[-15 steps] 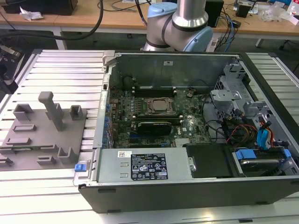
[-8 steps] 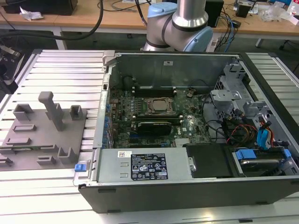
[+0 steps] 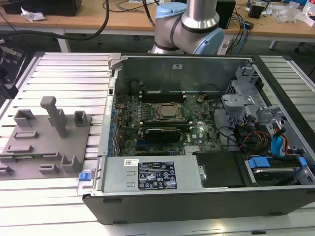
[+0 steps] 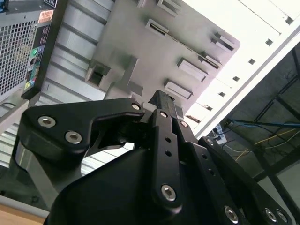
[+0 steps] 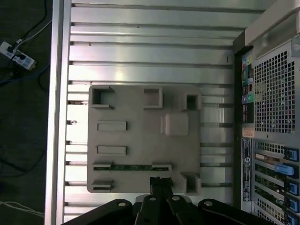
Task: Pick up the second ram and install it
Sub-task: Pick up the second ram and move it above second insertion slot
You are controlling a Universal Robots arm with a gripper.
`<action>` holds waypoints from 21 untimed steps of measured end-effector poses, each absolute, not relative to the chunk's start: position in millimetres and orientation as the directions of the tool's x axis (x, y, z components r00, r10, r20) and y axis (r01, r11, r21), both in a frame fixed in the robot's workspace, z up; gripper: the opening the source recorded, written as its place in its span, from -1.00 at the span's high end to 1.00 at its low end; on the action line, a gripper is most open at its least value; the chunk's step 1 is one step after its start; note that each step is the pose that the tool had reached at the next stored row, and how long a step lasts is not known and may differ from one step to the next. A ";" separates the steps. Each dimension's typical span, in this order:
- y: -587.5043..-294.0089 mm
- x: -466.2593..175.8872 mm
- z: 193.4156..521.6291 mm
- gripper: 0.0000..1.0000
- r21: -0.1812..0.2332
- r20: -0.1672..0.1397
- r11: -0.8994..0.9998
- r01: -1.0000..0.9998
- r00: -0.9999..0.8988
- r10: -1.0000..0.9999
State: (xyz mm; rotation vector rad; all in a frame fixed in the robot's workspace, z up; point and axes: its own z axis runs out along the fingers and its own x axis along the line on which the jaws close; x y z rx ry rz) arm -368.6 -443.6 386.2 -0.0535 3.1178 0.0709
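A slotted metal table [image 5: 140, 61] is carrying a grey tray [image 5: 140, 140] beside an open computer case [image 3: 172, 66].
The memory stick [image 5: 132, 167] is lying in the tray's edge slot; the gripper [image 5: 160, 181], fingers pressed together, is hovering well above it.

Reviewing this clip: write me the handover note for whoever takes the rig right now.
Tool: shut and empty, hovering over the gray fixture plate that lies beside the open computer case.
Second ram: lying in its slot on the fixture plate, close to the tool tips in the first wrist view, not gripped.
Done: nothing yet on this ram.
Left: the pick and the install in the case.
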 end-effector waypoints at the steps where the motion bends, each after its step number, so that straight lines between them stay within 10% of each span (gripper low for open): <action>1: -443.6 -368.6 386.2 0.79 0.045 -0.023 0.997 -0.062 -0.998 -0.061; 21: -443.6 -368.6 386.2 0.79 0.025 -0.016 0.910 -0.413 -0.911 -0.413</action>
